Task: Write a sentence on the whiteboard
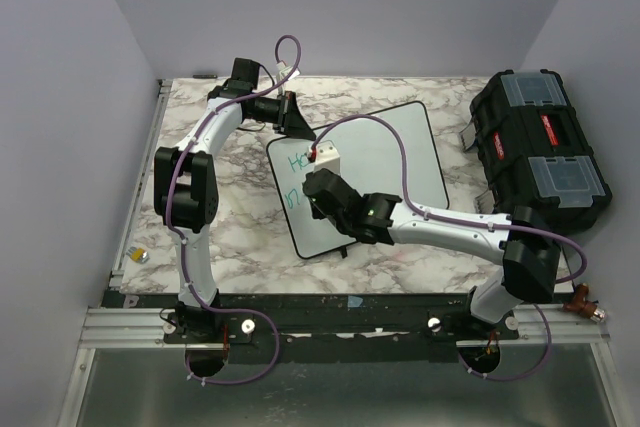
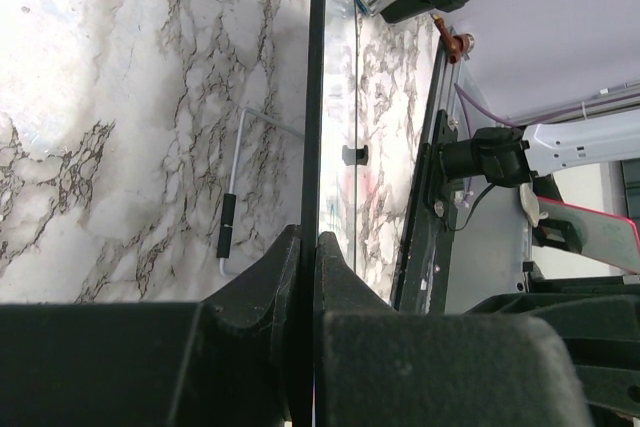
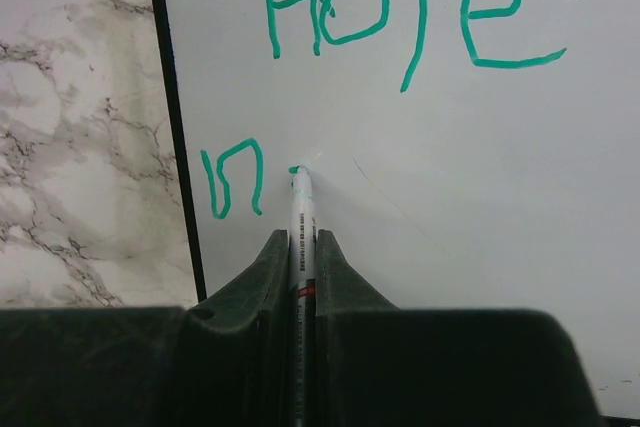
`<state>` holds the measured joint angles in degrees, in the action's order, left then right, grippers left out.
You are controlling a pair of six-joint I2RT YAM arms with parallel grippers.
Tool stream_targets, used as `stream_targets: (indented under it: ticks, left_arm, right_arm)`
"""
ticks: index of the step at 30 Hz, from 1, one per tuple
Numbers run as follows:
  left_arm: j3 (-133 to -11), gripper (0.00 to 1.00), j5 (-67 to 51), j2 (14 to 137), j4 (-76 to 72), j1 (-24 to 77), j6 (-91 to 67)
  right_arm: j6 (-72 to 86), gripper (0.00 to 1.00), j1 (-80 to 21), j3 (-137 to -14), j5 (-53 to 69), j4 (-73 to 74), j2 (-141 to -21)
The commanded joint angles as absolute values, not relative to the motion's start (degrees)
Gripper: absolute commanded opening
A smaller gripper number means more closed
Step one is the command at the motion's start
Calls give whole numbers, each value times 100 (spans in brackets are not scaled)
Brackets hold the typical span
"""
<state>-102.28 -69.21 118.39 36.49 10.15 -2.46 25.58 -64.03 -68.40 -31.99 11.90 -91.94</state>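
Whiteboard (image 1: 400,152) sits mid marble table (image 1: 230,237), long axis roughly left-right, toward the black toolbox (image 1: 540,147) on its right. Sentence (image 3: 417,17) near its left edge reads "Hope", then "n". From above, my right arm hides the writing underneath. Right gripper (image 3: 302,247) is pinched on the green marker (image 3: 301,212), tip touching the board. Left gripper (image 2: 310,247) is clamped on the whiteboard's far-left frame. Plain lavender walls.

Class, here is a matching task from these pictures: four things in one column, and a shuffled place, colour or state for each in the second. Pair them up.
Things:
1. whiteboard
2. marker
3. toolbox
4. writing

Descriptions:
A. green
B. black, right of the board
C. edge clamped by the left gripper
D. held by the right gripper, tip at the board

Pairs: 1-C, 2-D, 3-B, 4-A
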Motion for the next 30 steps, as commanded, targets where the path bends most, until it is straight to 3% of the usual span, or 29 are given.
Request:
stream_targets:
  ticks: [1,13,30]
  left_arm:
    - [-10311,0,-6514,11663,3365,998,26]
    - [-10301,0,-6513,11654,3375,993,31]
    - [-10295,0,-6515,11646,3388,993,27]
  right_arm:
    - [2613,1,-6373,-6818,-3680,1388,-9138]
    - [2457,1,-6378,-7198,-3551,1283,-9360]
    - [2604,1,-6381,-6706,-2922,1156,-9200]
